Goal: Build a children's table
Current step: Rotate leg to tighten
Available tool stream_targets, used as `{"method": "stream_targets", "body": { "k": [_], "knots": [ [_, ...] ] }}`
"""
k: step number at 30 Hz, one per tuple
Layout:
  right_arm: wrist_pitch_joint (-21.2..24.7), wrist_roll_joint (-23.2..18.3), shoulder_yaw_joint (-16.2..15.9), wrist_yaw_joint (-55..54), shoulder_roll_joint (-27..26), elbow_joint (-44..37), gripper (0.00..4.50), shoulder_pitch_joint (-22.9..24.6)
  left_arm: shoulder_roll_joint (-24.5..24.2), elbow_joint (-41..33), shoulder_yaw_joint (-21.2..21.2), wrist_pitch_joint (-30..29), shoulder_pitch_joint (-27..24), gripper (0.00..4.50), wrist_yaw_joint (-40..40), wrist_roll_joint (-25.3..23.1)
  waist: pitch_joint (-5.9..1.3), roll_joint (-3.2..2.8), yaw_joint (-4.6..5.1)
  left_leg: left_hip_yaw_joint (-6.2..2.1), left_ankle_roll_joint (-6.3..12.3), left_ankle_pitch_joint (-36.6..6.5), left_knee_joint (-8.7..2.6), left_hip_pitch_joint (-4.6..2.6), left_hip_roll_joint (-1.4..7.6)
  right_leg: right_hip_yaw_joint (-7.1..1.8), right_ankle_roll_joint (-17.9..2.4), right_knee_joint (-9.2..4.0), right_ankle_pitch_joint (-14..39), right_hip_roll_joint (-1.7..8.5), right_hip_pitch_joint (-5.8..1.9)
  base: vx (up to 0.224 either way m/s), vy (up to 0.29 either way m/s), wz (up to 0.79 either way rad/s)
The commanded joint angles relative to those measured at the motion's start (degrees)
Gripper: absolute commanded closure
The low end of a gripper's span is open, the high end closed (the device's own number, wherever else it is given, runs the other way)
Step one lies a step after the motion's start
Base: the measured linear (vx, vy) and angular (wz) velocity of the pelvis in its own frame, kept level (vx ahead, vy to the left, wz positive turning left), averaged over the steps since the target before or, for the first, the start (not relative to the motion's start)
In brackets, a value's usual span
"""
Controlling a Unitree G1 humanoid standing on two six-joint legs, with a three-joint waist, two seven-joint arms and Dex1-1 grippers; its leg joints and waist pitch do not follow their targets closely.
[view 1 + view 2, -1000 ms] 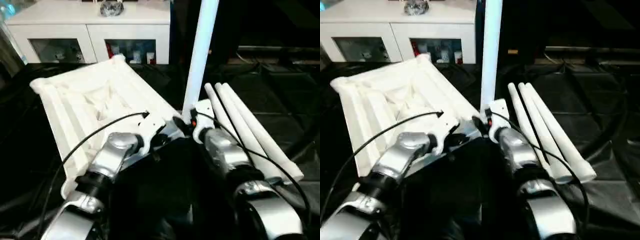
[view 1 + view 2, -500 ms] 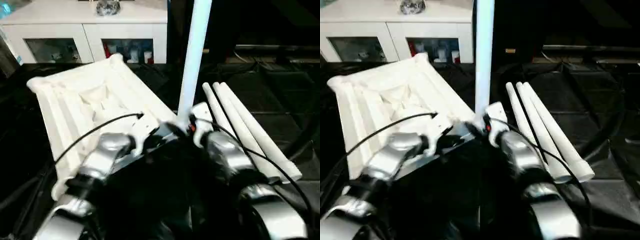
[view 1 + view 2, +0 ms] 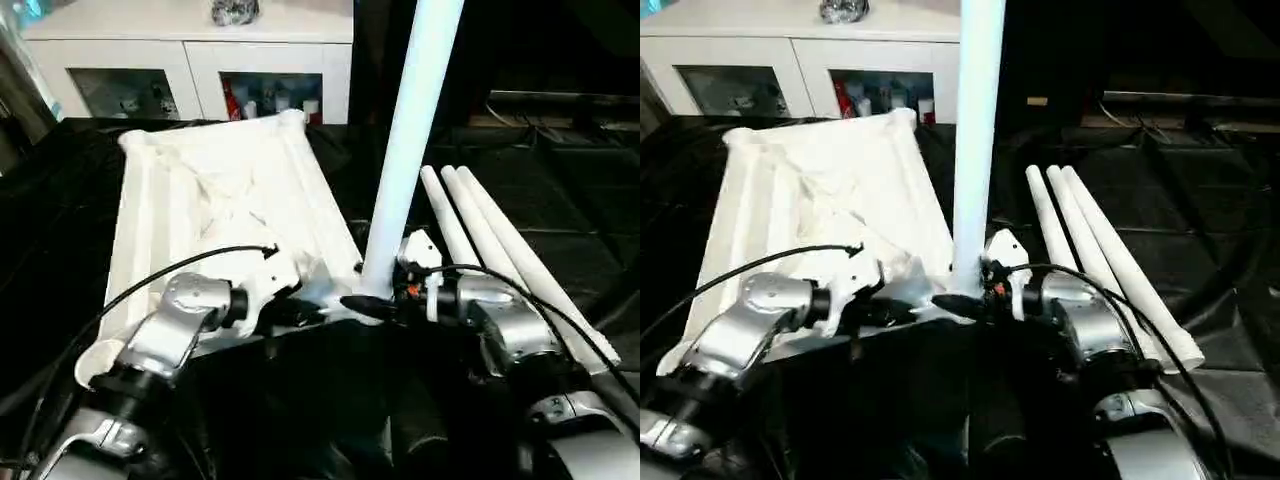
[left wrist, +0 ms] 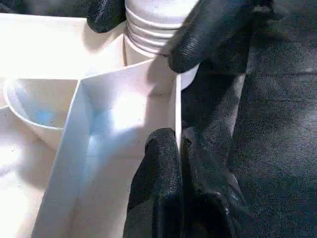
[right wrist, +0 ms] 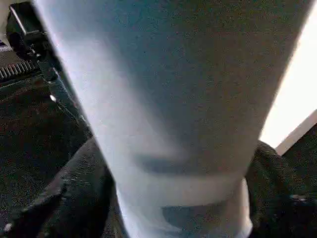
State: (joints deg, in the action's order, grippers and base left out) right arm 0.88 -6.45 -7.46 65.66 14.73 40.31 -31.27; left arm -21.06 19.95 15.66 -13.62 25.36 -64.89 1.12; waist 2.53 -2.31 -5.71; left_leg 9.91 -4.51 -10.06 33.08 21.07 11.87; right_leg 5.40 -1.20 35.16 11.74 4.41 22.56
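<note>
The children's table top (image 3: pixel 220 200) lies upside down on the black mat, ribbed underside up. One white tube leg (image 3: pixel 410 130) stands upright in its near right corner socket, with the threaded end (image 4: pixel 158 25) at the socket mouth. My right gripper (image 3: pixel 375 300) is shut on this leg just above the socket, one black finger (image 5: pixel 74 198) on each side of the tube. My left gripper (image 4: pixel 179 136) is shut on a thin rim wall (image 4: pixel 163 94) of the top, right beside that socket. Three more legs (image 3: pixel 500 250) lie side by side on the mat to the right.
A white glass-door cabinet (image 3: pixel 190 60) stands behind the table top, with a shiny object on top of it. The black mat (image 3: pixel 560 180) covers the floor. Cables run along the dark back right. Black cables loop over both silver forearms.
The table top has swung around its near right corner, its far end moving right. My right wrist has turned around the upright leg. The left grip on the rim holds.
</note>
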Motion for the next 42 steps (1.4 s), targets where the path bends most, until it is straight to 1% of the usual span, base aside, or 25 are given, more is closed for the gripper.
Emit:
{"method": "stream_targets", "body": {
  "k": [1,5,8,9,10,11,12,13,15,17,18,20,22,24,27,29,30,31,32,33,36,38,39,40,42],
  "knots": [
    [1.16,0.33,-2.35,1.19,-0.97,-0.99,1.52,0.91,0.3,-1.42,1.0,0.43,0.1,4.5,-1.07,1.09,-3.54,0.5,0.0,-0.21,4.56,-8.92,-3.27,-0.27,1.69,-3.08,-13.14,-3.92,6.43,3.96,-3.06,0.0,0.0,0.0],
    [1.83,0.28,-2.45,-0.25,-2.03,-1.51,1.69,1.25,0.93,-1.34,0.53,0.11,0.18,4.5,0.15,1.25,-3.67,0.57,-0.05,-0.2,4.95,-7.47,-3.13,-0.22,1.65,-3.08,-13.4,-3.64,4.27,3.92,-3.15,0.0,0.0,0.0],
    [3.17,1.9,-1.18,-8.55,-4.44,1.56,1.71,0.21,3.09,-0.22,-0.74,-1.01,1.17,4.5,4.09,1.1,-3.51,0.52,0.18,-0.19,4.58,-7.82,-3.22,-0.26,1.62,-3.1,-13.39,-3.78,5.13,3.95,-2.96,0.0,0.0,0.0],
    [3.53,3.57,-0.26,-15.76,-5.89,4.63,1.72,-1.14,4.5,0.44,-1.51,-1.79,1.96,4.5,6.51,1.21,-3.35,0.66,0.41,-0.24,3.85,-9.02,-3.37,-0.26,1.53,-3.08,-13.04,-4.03,7.67,4.04,-2.97,0.0,0.0,0.0],
    [3.54,4.43,0.46,-20.57,-6.82,6.75,1.73,-2.11,5.52,0.84,-1.94,-2.35,2.57,4.5,8.1,1.26,-3.0,0.64,0.88,-0.3,2.65,-11.15,-3.69,-0.26,1.35,-2.97,-11.98,-4.63,12.73,4.04,-2.9,0.0,0.0,0.0],
    [3.54,4.46,0.54,-20.92,-6.9,6.9,1.73,-2.18,5.6,0.88,-1.96,-2.39,2.62,4.5,8.23,1.26,-3.0,0.61,1.01,-0.39,1.93,-11.97,-3.75,-0.37,1.34,-2.96,-11.41,-4.75,15.12,4.21,-2.96,0.0,0.0,0.0],
    [3.77,4.53,2.43,-28.47,-8.83,10.17,1.73,-3.8,7.58,1.7,-2.56,-3.5,3.85,4.5,11.37,1.09,-2.94,0.58,1.1,-0.44,1.53,-12.66,-3.81,-0.44,1.28,-2.94,-10.74,-5.03,17.18,4.24,-2.96,0.0,0.0,0.0],
    [4.07,3.93,3.53,-31.3,-9.94,11.34,1.73,-4.45,8.63,2.18,-2.77,-4.09,4.52,4.5,13.06,0.86,-2.98,0.54,1.3,-0.47,0.55,-13.17,-3.8,-0.81,1.3,-3.14,-9.8,-5.41,19.5,4.37,-2.64,0.0,0.0,0.0],
    [4.22,3.51,4.14,-32.66,-10.59,11.88,1.73,-4.79,9.2,2.49,-2.87,-4.42,4.91,4.5,14.0,0.71,-3.15,0.57,1.23,-0.35,0.91,-12.59,-3.71,-0.89,1.37,-3.3,-9.81,-5.28,17.15,4.24,-2.61,0.0,0.0,0.0],
    [4.1,2.14,6.24,-38.59,-13.53,13.97,1.73,-6.23,11.85,4.31,-3.07,-5.35,6.69,4.5,18.95,-0.63,-3.12,0.54,1.22,-0.32,1.32,-12.08,-3.74,-0.67,1.28,-3.26,-10.01,-5.11,15.57,4.11,-2.68,0.0,0.0,0.0],
    [3.79,2.04,6.52,-40.44,-14.65,14.66,1.73,-6.68,12.87,4.89,-3.14,-5.61,7.29,4.5,20.76,-1.08,-3.13,0.49,1.21,-0.35,1.08,-12.15,-3.79,-0.82,1.29,-3.21,-10.03,-5.16,15.61,4.09,-2.63,0.0,0.0,0.0],
    [2.63,3.02,5.91,-42.39,-16.25,15.46,1.73,-7.07,14.12,5.3,-3.09,-5.57,7.8,4.5,22.39,-1.6,-3.33,0.51,1.04,-0.33,1.15,-11.17,-3.68,-0.71,1.31,-3.22,-10.2,-4.96,13.74,4.18,-2.8,0.0,0.0,0.0],
    [0.87,3.86,4.91,-41.16,-17.79,16.25,1.73,-7.28,14.49,4.67,-2.41,-5.47,7.55,4.5,21.66,-1.73,-3.46,0.42,0.79,-0.32,1.71,-10.23,-3.59,-0.51,1.28,-3.2,-10.44,-4.75,11.54,4.21,-2.86,0.0,0.0,0.0],
    [0.3,3.25,5.04,-39.34,-18.15,16.38,1.03,-7.33,13.91,4.07,-1.89,-5.24,7.13,4.5,20.49,-1.59,-3.45,0.42,0.79,-0.31,2.29,-10.01,-3.59,-0.47,1.31,-3.18,-10.86,-4.6,10.15,4.14,-2.93,0.0,0.0,0.0],
    [0.79,1.9,6.14,-37.21,-17.48,15.77,0.97,-7.36,12.11,3.15,-1.85,-4.03,6.01,4.5,18.61,-1.25,-3.34,0.53,0.88,-0.29,2.59,-11.17,-3.68,-0.46,1.29,-3.15,-10.86,-4.71,11.2,4.14,-2.96,0.0,0.0,0.0],
    [0.21,2.28,5.55,-35.07,-16.33,15.27,0.68,-7.3,10.79,2.74,-1.97,-2.37,5.11,4.5,17.21,-0.99,-3.33,0.5,0.97,-0.35,2.61,-11.25,-3.72,-0.43,1.32,-3.15,-10.73,-4.75,11.64,4.14,-2.95,0.0,0.0,0.0],
    [-0.25,2.5,5.05,-33.82,-15.72,14.92,0.68,-7.12,10.22,2.41,-1.89,-1.74,4.66,4.5,16.32,-0.8,-3.34,0.65,1.09,-0.39,2.71,-11.4,-3.74,-0.29,1.35,-3.15,-10.72,-4.73,11.72,4.23,-3.07,0.0,0.0,0.0],
    [-0.55,2.61,4.71,-33.04,-15.34,14.68,0.59,-6.98,9.87,2.17,-1.82,-1.4,4.37,4.5,15.74,-0.67,-3.33,0.57,1.25,-0.4,2.81,-11.05,-3.76,-0.19,1.33,-3.13,-10.7,-4.67,11.64,4.19,-3.1,0.0,0.0,0.0],
    [-0.57,2.66,4.01,-30.33,-14.46,13.84,0.59,-6.51,9.24,1.58,-1.82,-1.39,3.83,4.5,14.6,-0.34,-3.34,0.5,1.27,-0.41,2.85,-11.06,-3.77,-0.24,1.35,-3.08,-10.7,-4.71,11.87,4.14,-3.01,0.0,0.0,0.0],
    [-0.74,2.81,3.02,-27.21,-13.38,12.57,0.59,-5.81,8.53,1.03,-1.81,-1.25,3.28,4.5,13.33,0.03,-3.43,0.67,1.24,-0.33,3.13,-10.56,-3.6,-0.29,1.42,-3.12,-10.8,-4.68,11.54,4.19,-3.06,0.0,0.0,0.0],
    [-0.63,2.52,0.67,-18.86,-10.57,8.95,0.59,-3.86,6.75,-0.13,-1.66,-0.79,2.04,4.5,9.8,1.01,-3.57,0.71,0.94,-0.23,4.66,-8.06,-3.36,-0.01,1.59,-3.13,-11.61,-4.1,7.13,4.0,-3.12,0.0,0.0,0.0],
    [1.25,1.34,-0.77,-12.08,-8.02,5.33,0.59,-2.12,5.29,-0.55,-1.37,-0.37,1.39,4.5,7.77,1.27,-3.5,0.92,0.67,-0.16,5.17,-7.78,-3.32,-0.15,1.52,-3.09,-11.81,-4.12,6.76,3.9,-3.14,0.0,0.0,0.0],
    [1.79,1.0,-1.33,-8.69,-6.61,3.42,0.59,-1.24,4.43,-0.53,-1.18,0.1,1.13,4.5,6.76,1.27,-3.62,0.85,0.43,-0.18,5.3,-7.59,-3.19,-0.2,1.63,-3.09,-12.01,-3.92,6.41,3.99,-3.14,0.0,0.0,0.0],
    [2.23,0.83,-1.58,-7.31,-5.97,2.67,0.59,-0.92,4.12,-0.45,-1.16,0.27,1.06,4.5,6.37,1.3,-3.65,0.83,0.28,-0.1,5.83,-7.17,-3.12,-0.12,1.67,-3.14,-12.31,-3.69,4.45,3.8,-3.04,0.0,0.0,0.0],
    [2.87,0.42,-2.0,-4.2,-4.35,1.11,0.59,-0.36,3.28,-0.49,-1.09,0.51,0.85,4.5,4.82,1.69,-3.61,0.9,0.28,-0.12,5.69,-7.7,-3.16,-0.17,1.6,-3.06,-12.76,-3.74,4.87,3.84,-2.97,0.0,0.0,0.0]
  ]
}}
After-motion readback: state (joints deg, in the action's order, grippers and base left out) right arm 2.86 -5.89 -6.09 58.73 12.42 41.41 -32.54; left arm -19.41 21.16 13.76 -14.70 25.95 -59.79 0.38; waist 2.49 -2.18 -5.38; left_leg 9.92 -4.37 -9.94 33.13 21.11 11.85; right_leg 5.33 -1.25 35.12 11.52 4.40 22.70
